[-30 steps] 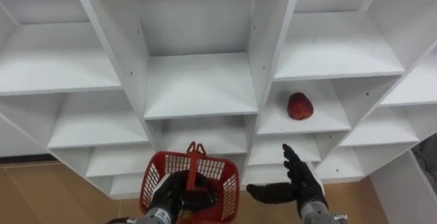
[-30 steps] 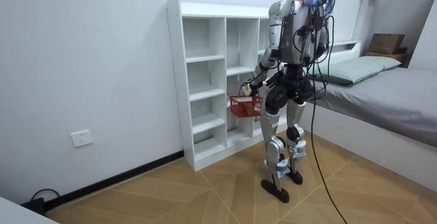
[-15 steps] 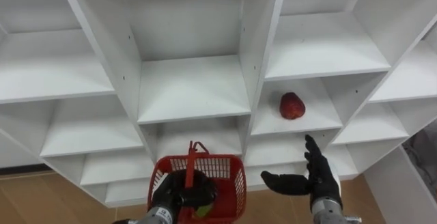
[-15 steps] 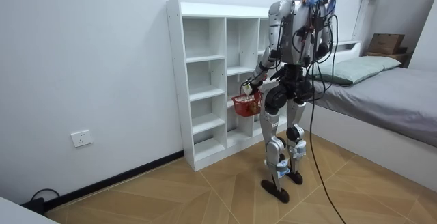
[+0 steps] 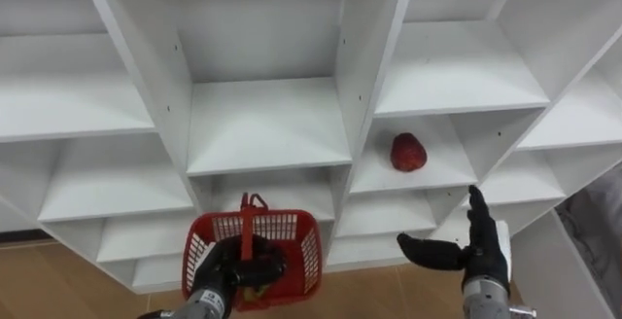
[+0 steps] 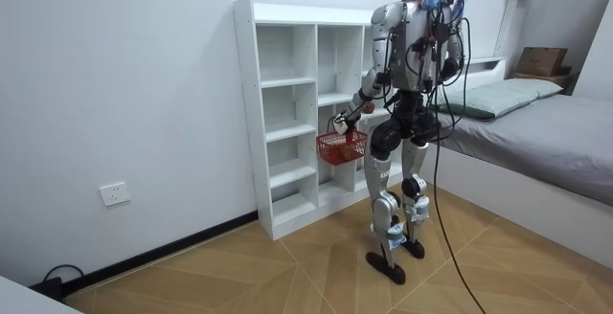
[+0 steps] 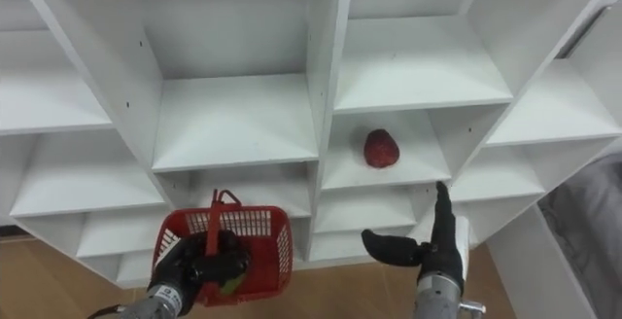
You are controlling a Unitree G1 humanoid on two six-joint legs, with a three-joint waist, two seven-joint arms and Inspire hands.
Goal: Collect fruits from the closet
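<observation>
Hanging low before the white closet (image 5: pixel 267 124), a red basket (image 5: pixel 301 236) is held by the left hand (image 5: pixel 233 270), whose fingers are curled round its upright handle. The right hand (image 5: pixel 481 251) is held upright, fingers straight, thumb spread sideways. A red fruit (image 5: pixel 408 152) is seen above it on a right-column shelf, toward the back edge.

White closet (image 5: pixel 267 124) of open compartments, standing on the wood floor (image 6: pixel 287 266). Red fruit (image 5: pixel 408 152) lying on a closet shelf, toward the closet's right side.
</observation>
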